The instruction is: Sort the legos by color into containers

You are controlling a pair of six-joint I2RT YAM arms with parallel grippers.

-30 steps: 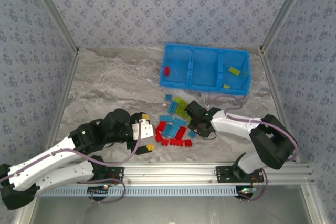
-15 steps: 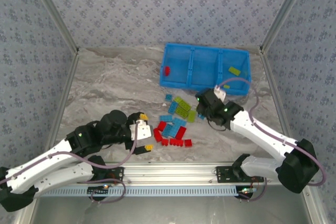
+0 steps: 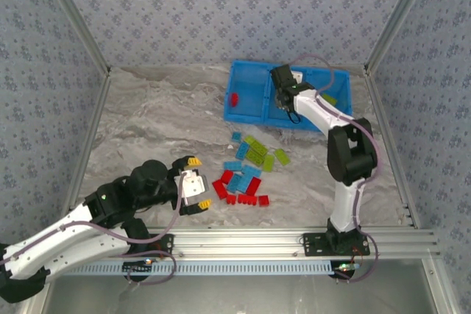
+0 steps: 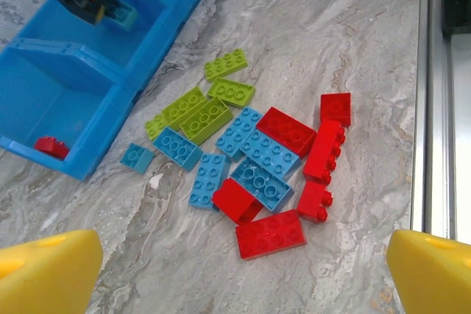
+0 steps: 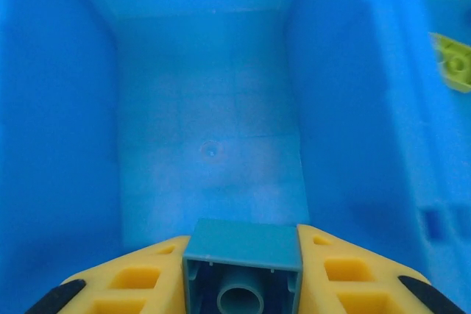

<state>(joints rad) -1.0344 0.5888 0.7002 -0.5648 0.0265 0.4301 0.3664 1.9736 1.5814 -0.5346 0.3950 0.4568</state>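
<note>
The right claw (image 3: 283, 98), arm stretched forward, pinches a light blue brick (image 5: 243, 255) over the middle compartment of the tray (image 5: 66, 108). A red brick (image 3: 233, 98) lies to its left and yellow-green bricks (image 3: 328, 99) to its right. Meanwhile the left claw (image 3: 199, 182) gapes wide.

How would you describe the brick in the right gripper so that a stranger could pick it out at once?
Find the bright blue tray at the table's far side; the right gripper hangs over its middle compartment. Between the yellow fingers sits a small light blue brick, the only one held in the air: the other light blue bricks lie in the loose pile on the table.
</note>
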